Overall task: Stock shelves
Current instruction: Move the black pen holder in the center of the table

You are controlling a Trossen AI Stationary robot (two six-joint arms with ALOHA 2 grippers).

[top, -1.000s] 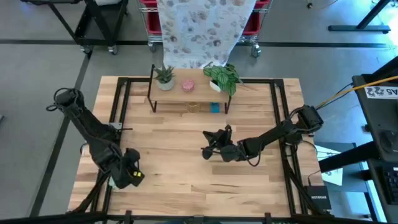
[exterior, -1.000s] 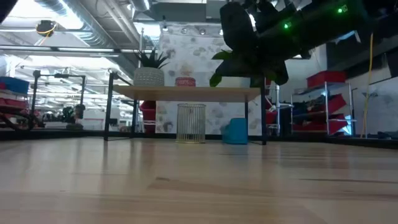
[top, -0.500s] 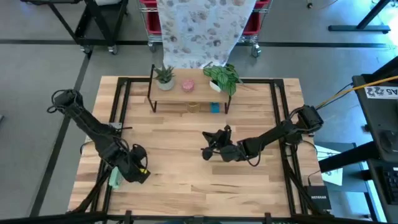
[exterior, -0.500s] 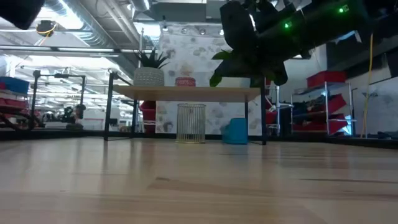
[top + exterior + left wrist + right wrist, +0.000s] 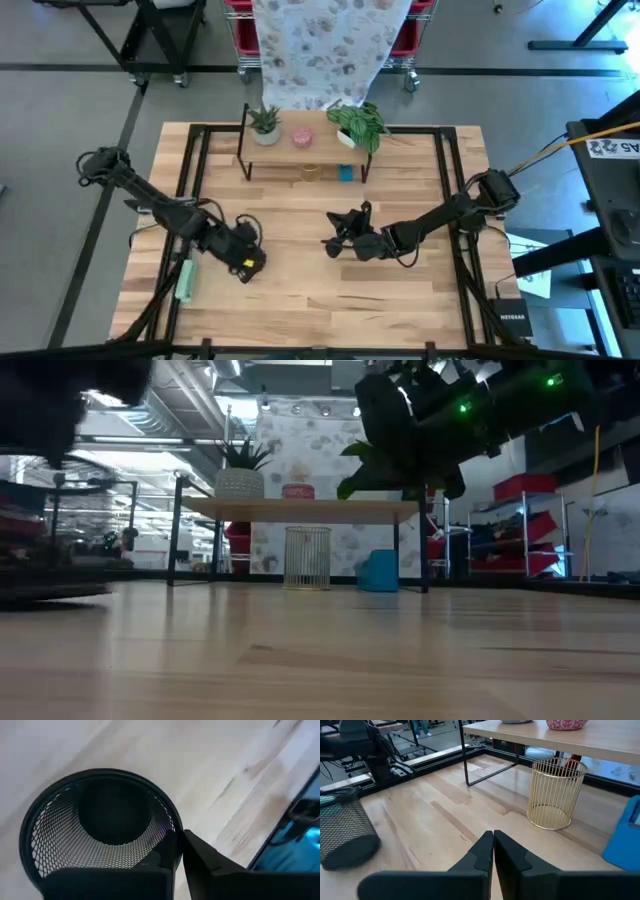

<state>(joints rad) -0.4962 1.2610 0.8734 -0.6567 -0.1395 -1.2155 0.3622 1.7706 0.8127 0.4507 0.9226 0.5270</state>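
**Mesh cup carried by its rim toward the rack**

A black mesh cup (image 5: 97, 827) is held by the left gripper (image 5: 243, 258) over the left-centre of the table (image 5: 300, 300), well apart from the shelves (image 5: 305, 140) at the far edge. The jaws are closed on the rim, one finger inside the wall and one outside; such a pinch is judged to suit a thin-walled, light container, since the mesh offers no other firm edge.

In the right wrist view the cup (image 5: 345, 832) is seen roughly upright, its long axis close to vertical, the closed base down toward the table and the open mouth facing up. It would probably not need to be set upright before being placed.

The right gripper (image 5: 493, 851) is parked above mid-table, its fingers pressed together on nothing. A gold wire basket (image 5: 555, 795) and a blue item (image 5: 345, 173) already occupy the lower level; two plants and a pink pot are kept on top.
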